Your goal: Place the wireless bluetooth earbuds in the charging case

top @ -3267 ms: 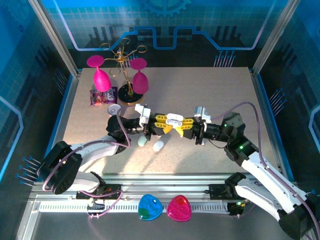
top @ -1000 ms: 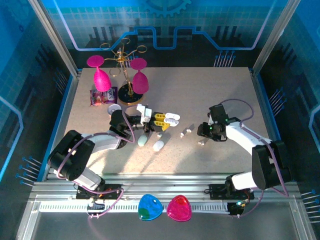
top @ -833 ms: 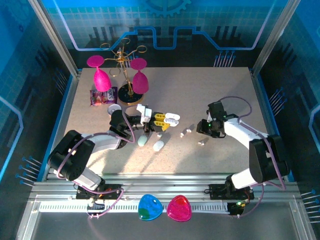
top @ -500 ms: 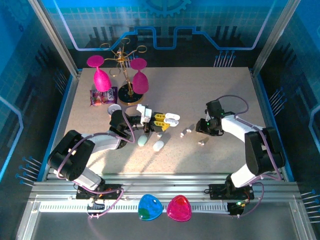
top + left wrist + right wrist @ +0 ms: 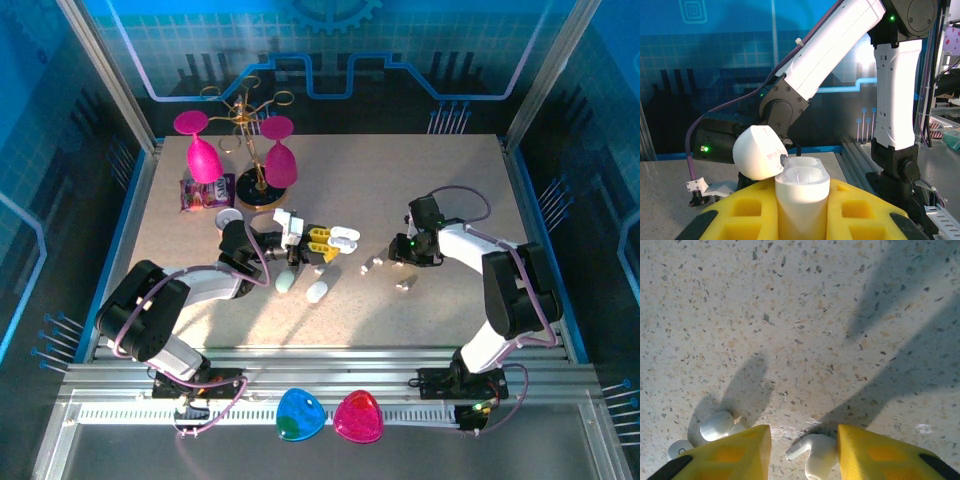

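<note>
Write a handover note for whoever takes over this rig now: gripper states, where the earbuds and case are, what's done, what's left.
Left gripper: shut on the charging case, lid open.
Right gripper: open, straddling an earbud on the table; another bud lies beside it.
Done: case opened and held.
Left: grip the bud, seat it in the case, repeat.

Pink glasses (image 5: 203,160) at gold rack (image 5: 244,115); purple packet (image 5: 205,192) nearby.
</note>
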